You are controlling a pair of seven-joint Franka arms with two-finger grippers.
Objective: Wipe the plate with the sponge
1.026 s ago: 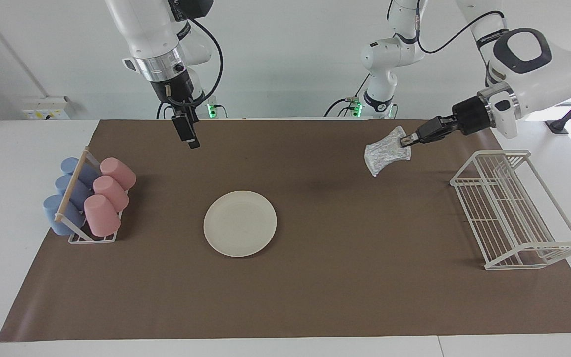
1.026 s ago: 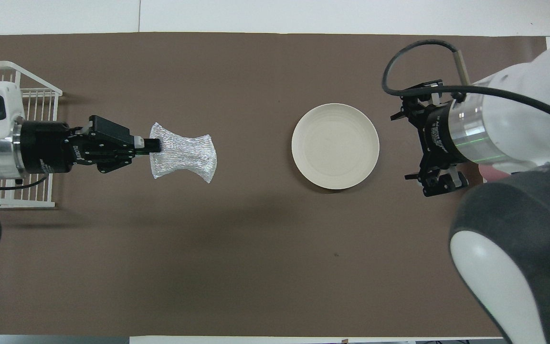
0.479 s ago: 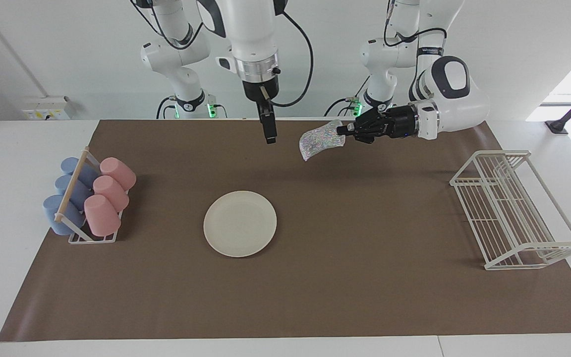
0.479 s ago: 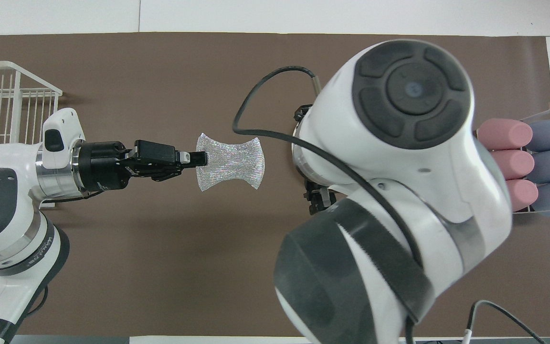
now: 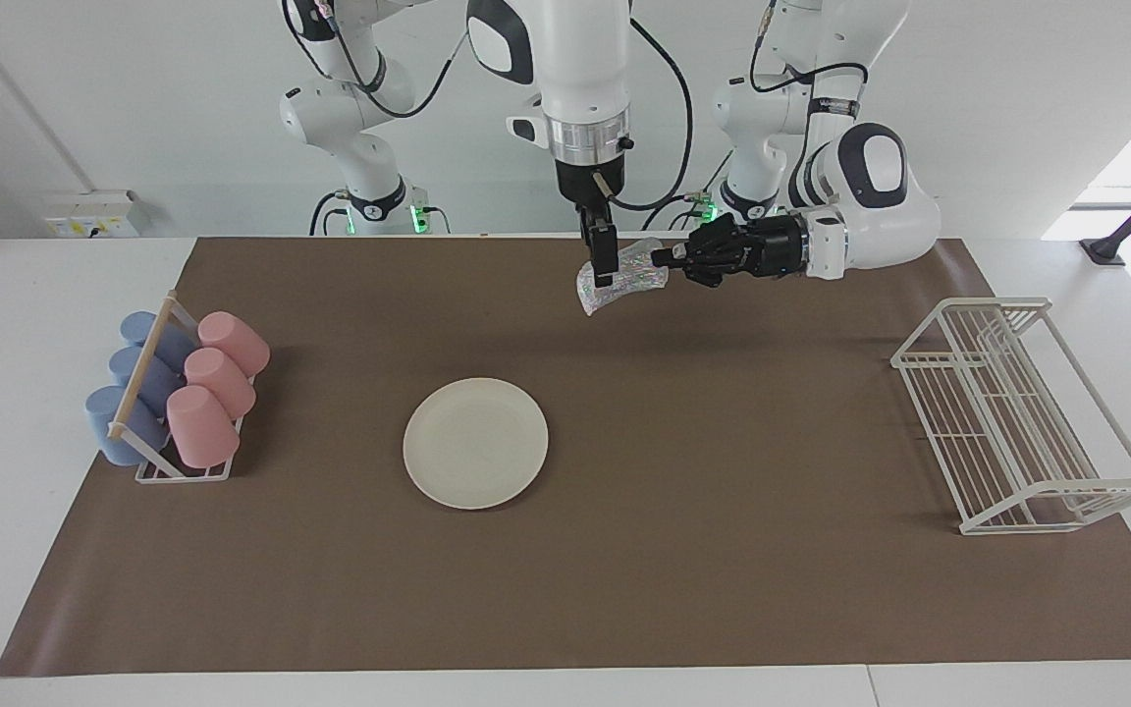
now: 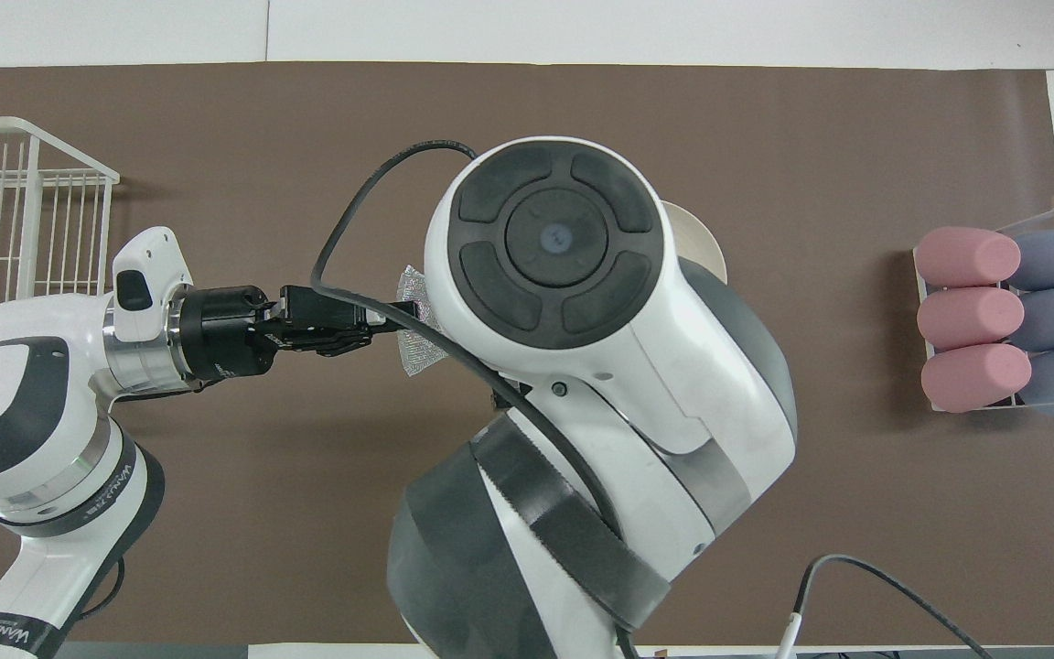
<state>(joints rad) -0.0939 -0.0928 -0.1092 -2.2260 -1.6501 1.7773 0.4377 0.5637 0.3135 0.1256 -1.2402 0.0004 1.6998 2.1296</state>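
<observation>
My left gripper [image 5: 659, 258] is shut on one end of the silvery, crinkled sponge [image 5: 636, 275] and holds it in the air over the brown mat, near its middle. My right gripper [image 5: 605, 270] points straight down at the sponge's free end, open, with one finger in front of the sponge. The cream plate [image 5: 475, 443] lies flat on the mat, apart from both grippers. In the overhead view my right arm hides its own gripper and most of the plate [image 6: 708, 252]; only an edge of the sponge [image 6: 417, 352] shows beside the left gripper [image 6: 390, 320].
A stand of pink and blue cups [image 5: 178, 393] sits at the right arm's end of the mat. A white wire rack [image 5: 1017, 412] stands at the left arm's end. The brown mat [image 5: 723, 550] covers most of the table.
The left gripper has carried the sponge from beside the wire rack toward the table's middle. The right arm has swung from the cups' end to the sponge.
</observation>
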